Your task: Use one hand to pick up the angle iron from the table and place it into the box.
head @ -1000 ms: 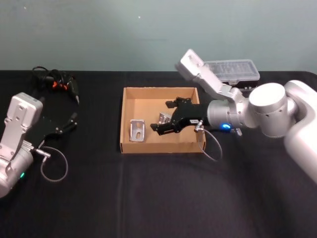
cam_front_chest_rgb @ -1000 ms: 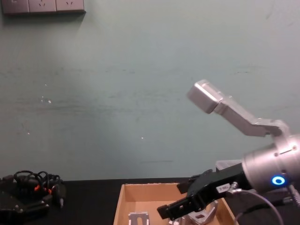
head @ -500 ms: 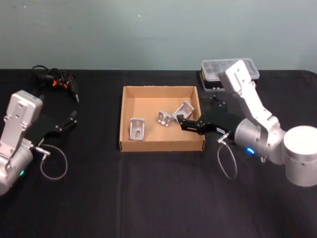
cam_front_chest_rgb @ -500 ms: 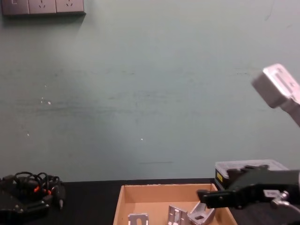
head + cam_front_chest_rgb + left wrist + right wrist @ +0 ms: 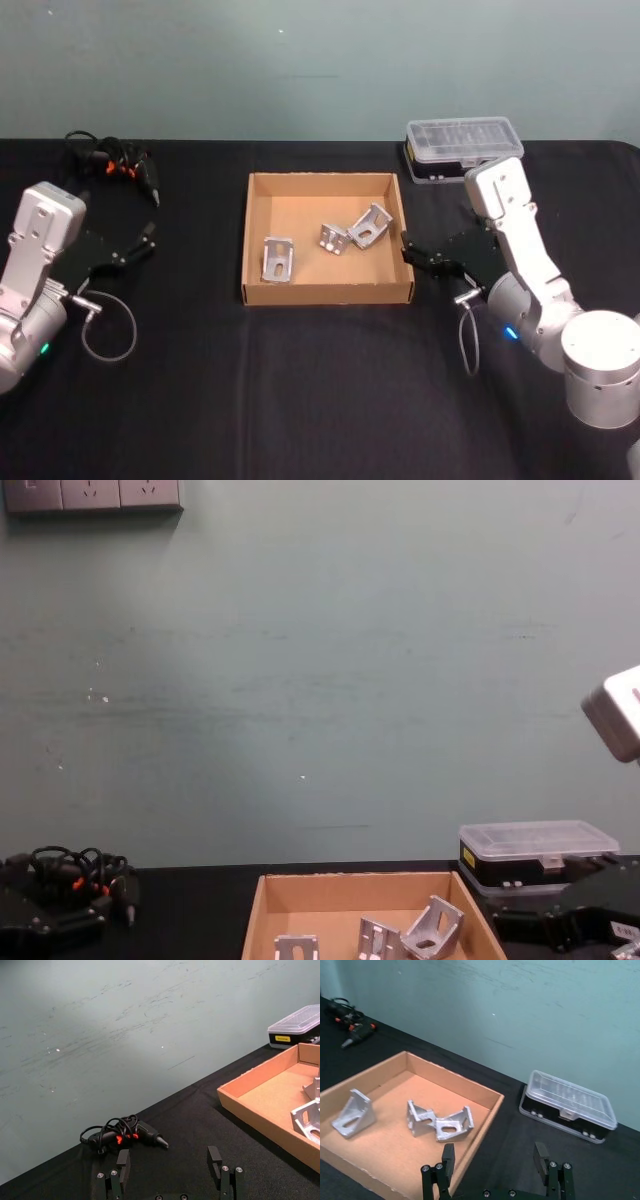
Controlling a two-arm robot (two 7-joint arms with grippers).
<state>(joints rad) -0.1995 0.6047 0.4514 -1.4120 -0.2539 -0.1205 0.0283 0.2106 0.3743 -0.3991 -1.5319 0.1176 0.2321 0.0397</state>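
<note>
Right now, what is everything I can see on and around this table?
angle irons: three, silver metal, inside the box; two touch near the middle, one sits apart to the left.
box: one, tan cardboard, shallow, centre of the table.
plastic case: one, clear lid on black base, back right of the table.
corded tool: one, black with orange marks, cable bundled, back left of the table.
table: one, matte black.
wall sockets: grey, on the green wall, upper left.
right gripper: black, open, just outside the box's right wall.
left gripper: black, open, parked at the left.
</note>
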